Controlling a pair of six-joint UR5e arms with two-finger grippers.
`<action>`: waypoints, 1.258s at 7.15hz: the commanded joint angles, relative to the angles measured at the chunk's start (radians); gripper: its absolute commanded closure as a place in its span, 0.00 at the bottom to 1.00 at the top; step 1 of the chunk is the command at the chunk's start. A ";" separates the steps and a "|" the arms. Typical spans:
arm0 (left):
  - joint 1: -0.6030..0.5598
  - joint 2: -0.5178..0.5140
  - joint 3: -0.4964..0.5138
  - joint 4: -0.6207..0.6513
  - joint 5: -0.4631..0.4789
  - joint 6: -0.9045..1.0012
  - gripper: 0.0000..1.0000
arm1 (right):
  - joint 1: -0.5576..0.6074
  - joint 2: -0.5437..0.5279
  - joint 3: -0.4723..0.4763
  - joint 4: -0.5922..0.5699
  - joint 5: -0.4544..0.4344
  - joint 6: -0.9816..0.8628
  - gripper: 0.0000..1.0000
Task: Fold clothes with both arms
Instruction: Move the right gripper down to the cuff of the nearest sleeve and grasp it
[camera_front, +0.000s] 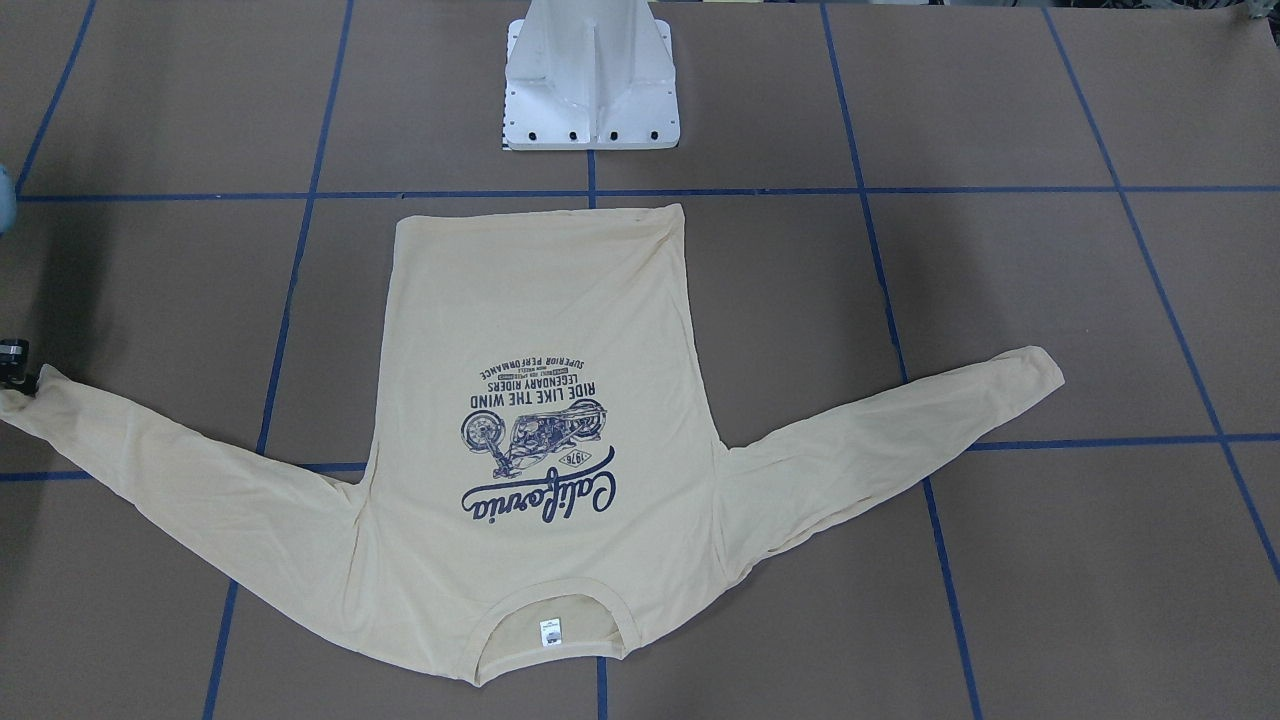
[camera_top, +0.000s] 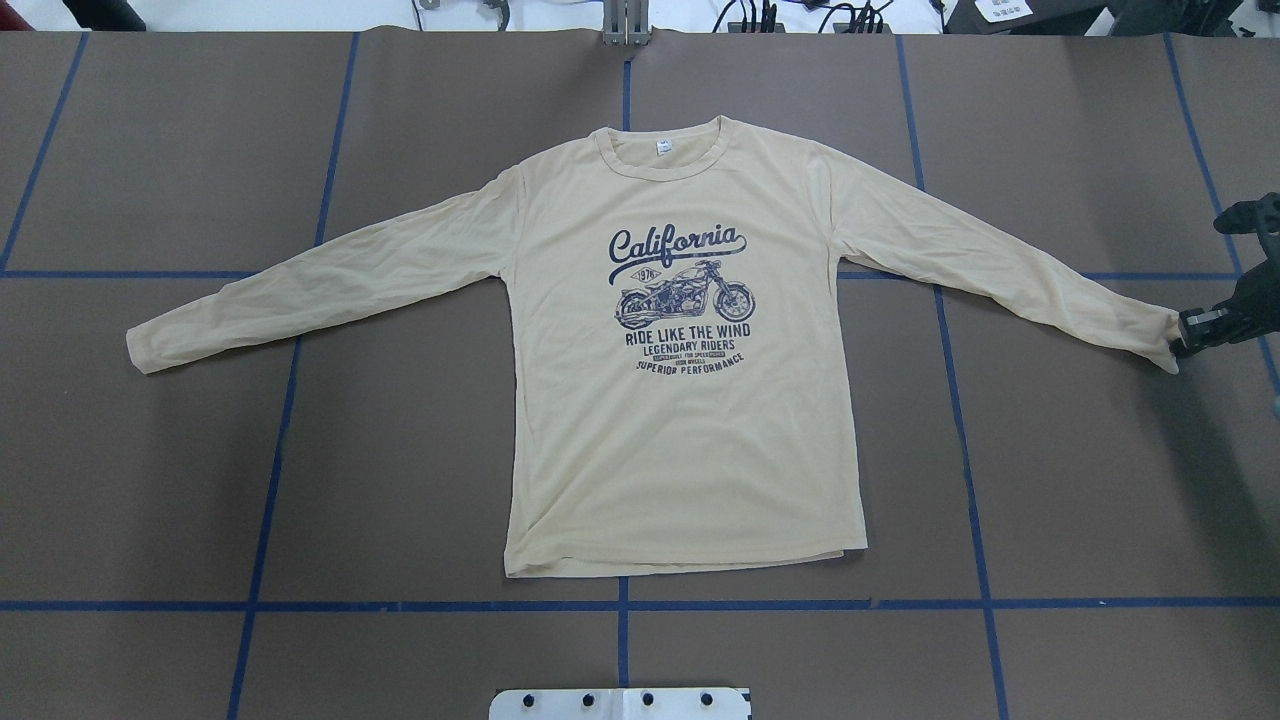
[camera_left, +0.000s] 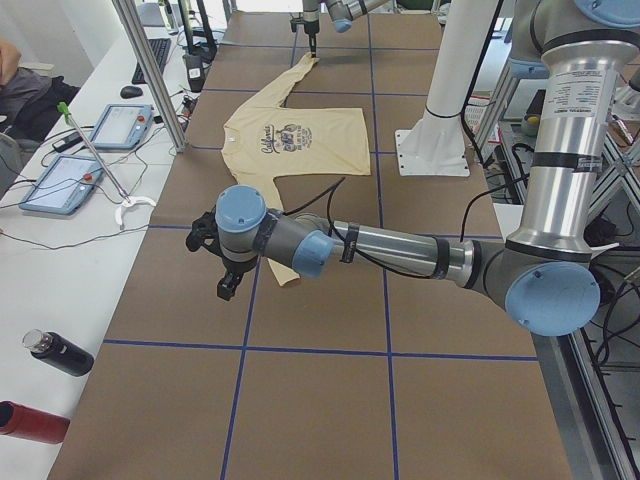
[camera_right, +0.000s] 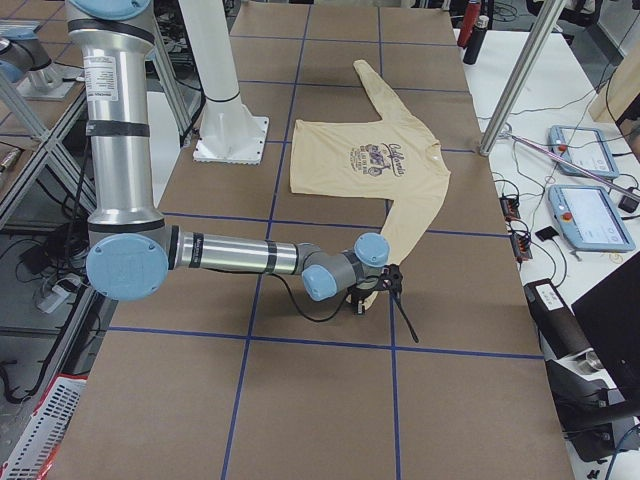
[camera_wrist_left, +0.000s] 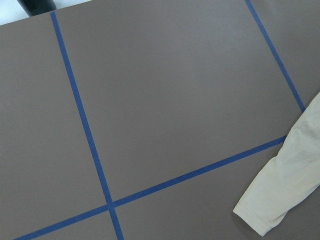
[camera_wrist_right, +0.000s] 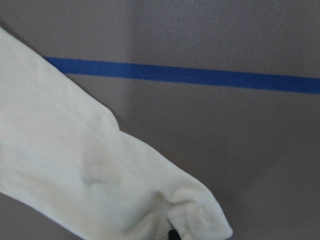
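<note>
The pale cream-yellow T-shirt (camera_top: 680, 420) lies flat and print-up on the brown table, neck away from the robot, both long sleeves spread out (camera_front: 540, 300). My right gripper (camera_top: 1180, 346) sits low at the end of the sleeve on the robot's right, its black fingers pinched on the cuff (camera_wrist_right: 200, 215); it also shows at the front view's left edge (camera_front: 22, 380). My left gripper (camera_left: 228, 285) appears only in the exterior left view, hovering just beyond the other sleeve's cuff (camera_wrist_left: 280, 195); it is open.
The white pedestal base (camera_front: 590, 90) stands just behind the shirt's hem. Blue tape lines (camera_top: 620, 605) grid the table. A side bench holds tablets (camera_left: 120, 125) and bottles (camera_left: 55, 352), with metal frame poles (camera_left: 150, 70) at the table's far edge.
</note>
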 joint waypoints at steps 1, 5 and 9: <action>0.000 0.000 -0.001 0.000 0.000 0.000 0.00 | 0.009 0.004 0.053 -0.003 0.037 0.002 1.00; -0.003 0.000 -0.004 0.000 0.000 0.000 0.00 | 0.029 0.129 0.110 -0.003 0.229 0.073 1.00; -0.003 0.000 -0.004 0.005 0.000 0.000 0.00 | -0.111 0.425 0.081 -0.014 0.217 0.395 1.00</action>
